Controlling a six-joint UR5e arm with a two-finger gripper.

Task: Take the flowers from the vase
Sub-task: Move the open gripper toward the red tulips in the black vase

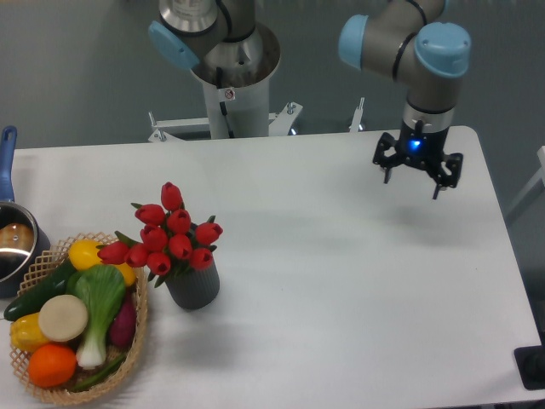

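- Flowers (166, 234) stand in the vase (194, 288), red buds bunched above green leaves, the bunch spreading wider than the vase mouth and leaning toward the left edge of the tabletop (341, 281).
- Vase sits upright on the left half of the tabletop, nearer the front edge than the back, just beside the basket (128, 358) on its left; whether the two touch cannot be told.
- End effector (417, 168) hangs above the back right part of the tabletop, well apart from the flowers, pointing down, with a blue light glowing on its body.
- Its fingers spread outward and hold nothing; the gap looks wide, though the small dark prongs are hard to separate.
- Arm (409, 43) reaches in from the back, its grey tube and blue-capped joints above the end effector; its base column (230, 81) stands behind the back edge.
- Basket lies at the front left corner, filled with produce: an orange (51, 365), a leafy green-and-white vegetable (100, 302), yellow pieces, a dark green one and a purple one.
- Pot (13, 243) with a blue handle sits at the left edge, partly cut off by the frame, just behind the basket.
- Dark object (532, 366) shows at the front right corner, on the tabletop; what it is cannot be told.
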